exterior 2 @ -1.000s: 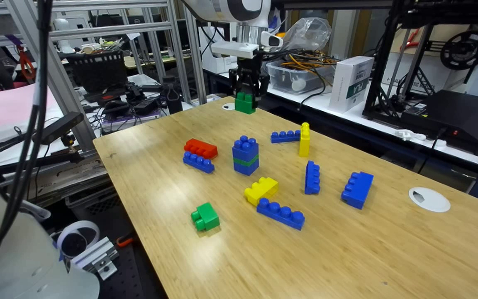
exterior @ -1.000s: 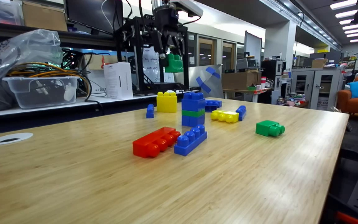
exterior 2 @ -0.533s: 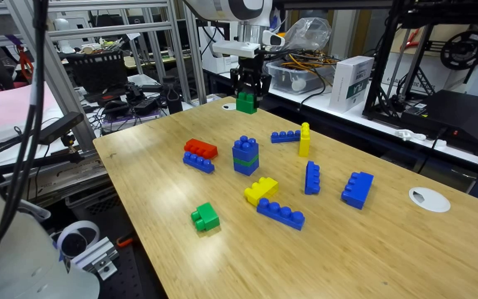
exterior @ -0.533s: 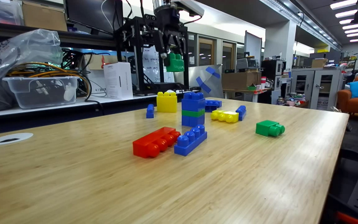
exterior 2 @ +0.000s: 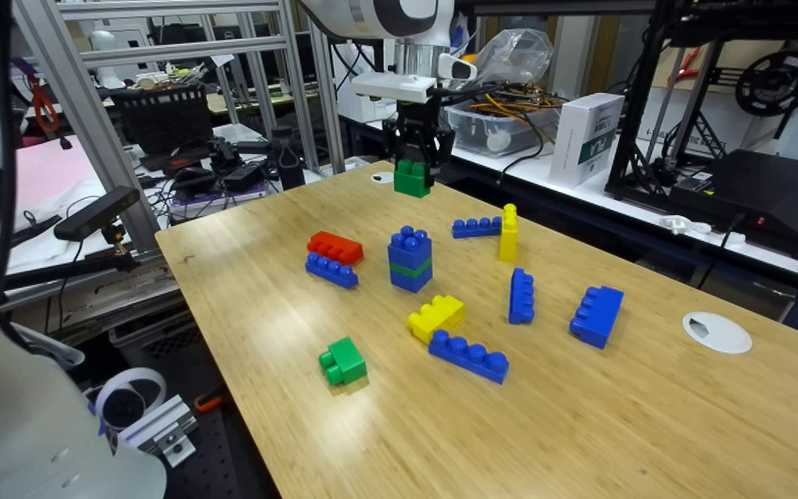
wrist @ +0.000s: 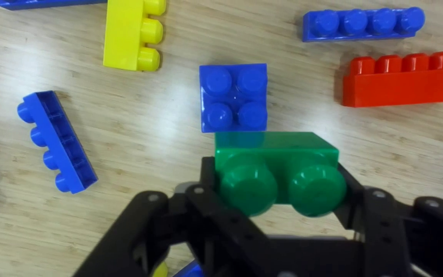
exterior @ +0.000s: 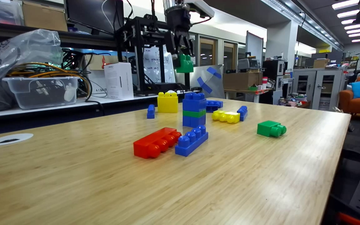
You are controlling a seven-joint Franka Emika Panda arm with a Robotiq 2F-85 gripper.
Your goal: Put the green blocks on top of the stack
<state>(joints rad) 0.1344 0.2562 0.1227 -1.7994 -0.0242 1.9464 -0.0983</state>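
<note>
- My gripper, low and centre in the wrist view, clasps the held green brick, its jaws parted by just the toy's breadth, one against each opposite wall.
- That brick hangs studs-up in the air at upper centre of both exterior views, well apart from the table below.
- I judge it light, stiff and hard to break; the glossy plastic may slip or twist under an off-centre push, so the flat walls below the studs are the place to hold.
- The stack, blue with one green band, stands upright on the table at the middle of an exterior view; in the wrist view its four top studs show at upper centre, not yet under the brick.
- I read this as the carry: next I need to square the brick over those studs before pressing down.
- The loose green brick lies on its side at lower left of centre in an exterior view, ungrasped; I expect it to handle alike, but to need turning studs-up.
</note>
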